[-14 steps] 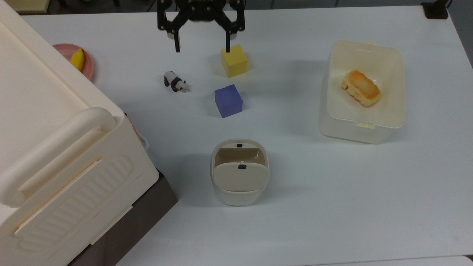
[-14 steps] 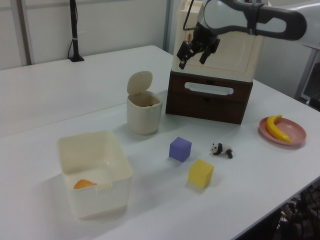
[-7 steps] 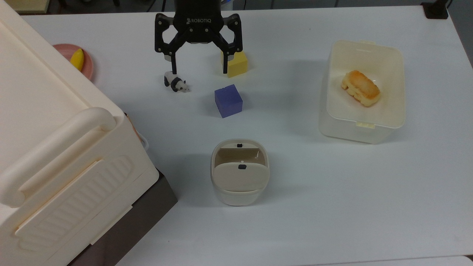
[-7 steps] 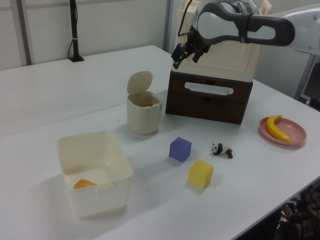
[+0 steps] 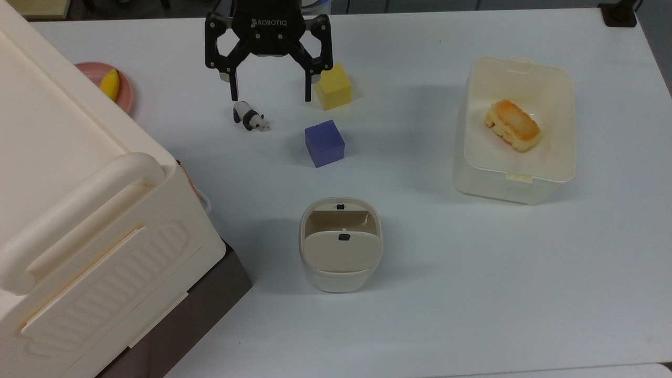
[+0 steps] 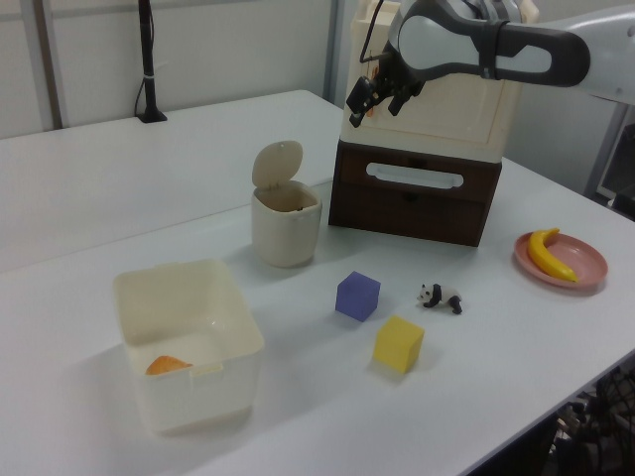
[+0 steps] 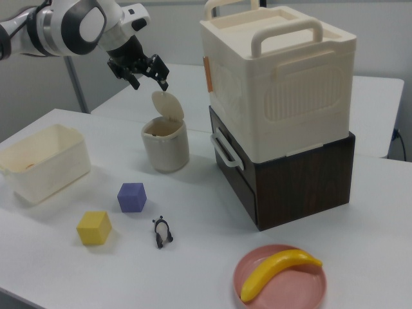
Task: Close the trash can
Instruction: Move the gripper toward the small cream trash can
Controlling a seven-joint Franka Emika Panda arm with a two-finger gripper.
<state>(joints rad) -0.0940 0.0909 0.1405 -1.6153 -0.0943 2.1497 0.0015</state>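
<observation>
In the top view, the gripper [image 5: 270, 97] hangs with its fingers spread wide and nothing between them, its tips framing bare table between the toy panda [image 5: 250, 116] and the yellow cube [image 5: 332, 86]. Half a second ago it sat slightly further toward the top view's right, overlapping that cube; it has since shifted left but still overlaps the cube's left edge. The trash can [image 5: 340, 244] stands near the middle of the table, below the purple cube [image 5: 324, 143], its lid [image 5: 341, 251] tipped up and the mouth open.

In the left view, the gripper [image 6: 375, 96] rides high in front of the big cream box [image 6: 466, 94], above and to the right of the trash can [image 6: 286, 220], well apart from the raised lid [image 6: 277, 163].

In the right view, the gripper [image 7: 143, 73] hovers just above and slightly left of the upright lid [image 7: 167, 105], not touching it. The approach appears under way; the lid has yet to be pushed down, so the closing itself remains undone.
</observation>
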